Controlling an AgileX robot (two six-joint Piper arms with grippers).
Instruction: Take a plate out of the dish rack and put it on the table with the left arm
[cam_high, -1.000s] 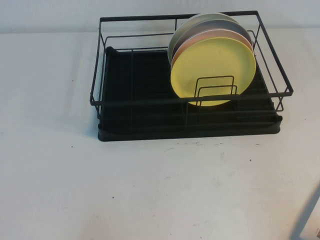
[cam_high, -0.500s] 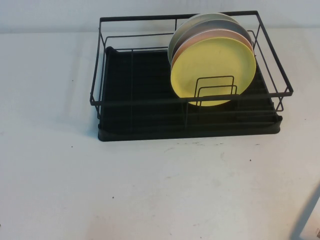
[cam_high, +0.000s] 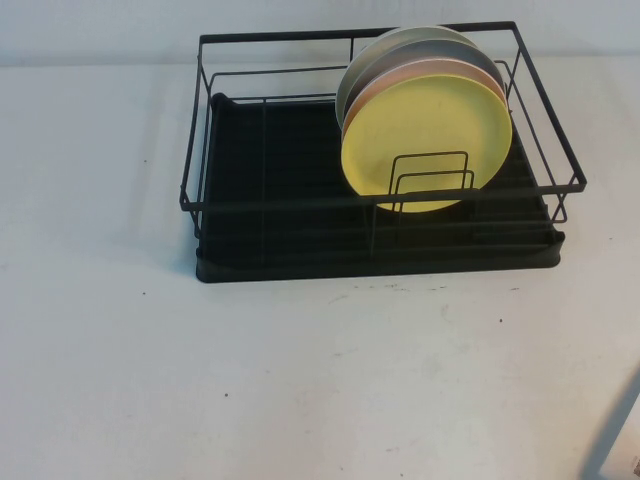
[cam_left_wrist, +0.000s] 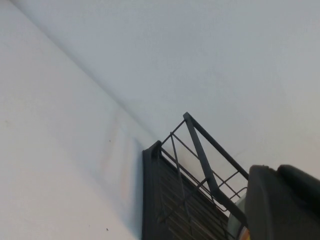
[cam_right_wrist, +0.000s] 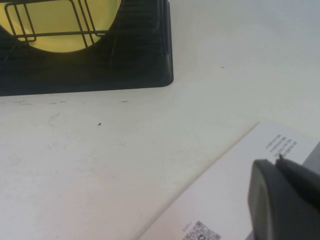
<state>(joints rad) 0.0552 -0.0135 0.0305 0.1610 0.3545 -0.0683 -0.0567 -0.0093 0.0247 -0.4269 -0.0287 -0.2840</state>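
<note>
High view: yellow plate (cam_high: 425, 140) is stood upright in dish rack (cam_high: 300, 225) on bench (cam_high: 300, 380); left hand (cam_left_wrist: 282, 205) and right hand (cam_right_wrist: 285, 200) are out of frame, grip state cannot be told.

Only a dark corner of the left gripper (cam_left_wrist: 282, 202) shows at the left wrist view's edge, with the dish rack (cam_left_wrist: 187, 190) cut off beside it. The right gripper (cam_right_wrist: 282, 200) is likewise cropped, over a white printed sheet (cam_right_wrist: 230, 195), perhaps paper, its print too small to read.

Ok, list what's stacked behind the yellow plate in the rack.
Behind the yellow plate in the dish rack: a pink plate, then grey, then pale green. Only their upper rims show. The left gripper and right gripper stay away.
</note>
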